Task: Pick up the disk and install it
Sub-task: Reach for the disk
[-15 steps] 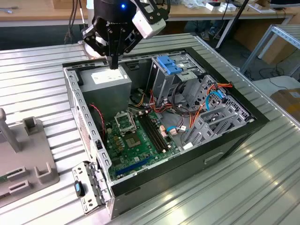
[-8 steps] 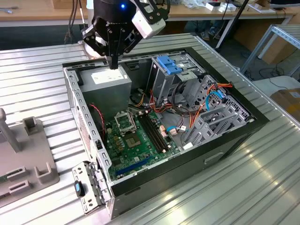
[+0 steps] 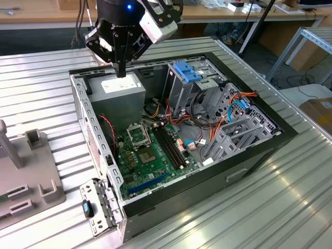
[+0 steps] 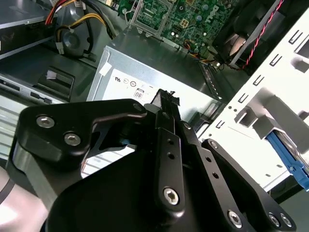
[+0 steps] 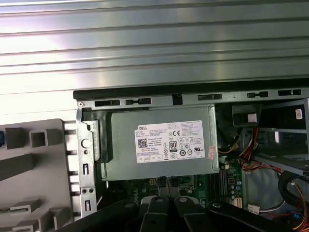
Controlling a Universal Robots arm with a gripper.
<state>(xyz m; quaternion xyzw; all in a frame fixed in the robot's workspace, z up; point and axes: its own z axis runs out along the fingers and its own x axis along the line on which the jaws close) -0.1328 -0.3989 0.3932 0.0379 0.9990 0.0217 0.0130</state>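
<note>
Though little of it shows, the disk [image 4: 289, 162] appears to be the bright blue strip in the second wrist view, beyond the pale perforated case wall [image 4: 270, 96]. That puts it outside the computer and well apart from the tool [image 4: 166, 104]; how it lies and what carries it I cannot tell. The tool hangs low over the power supply [image 3: 129, 93], its two fingers pressed together with nothing between them. By that reading, the work stands at the approach, with the disk not yet taken.

To do this step well, the fingers would have to part before reaching the blue frame. The grip is probably safest across the carrier's plastic edges, not on the slab's face.

The case wall stands upright between tool and disk, so any path wants height over its rim. Under the tool, the power supply's flat top gives room. Beyond it, the drive cage [image 3: 194, 88], loose cables [image 3: 207, 122] and motherboard [image 3: 150, 155] crowd the case. Past the wall, the ribbed surface [image 3: 46, 72] and the grey fixture [image 3: 31, 176] offer freer space.
</note>
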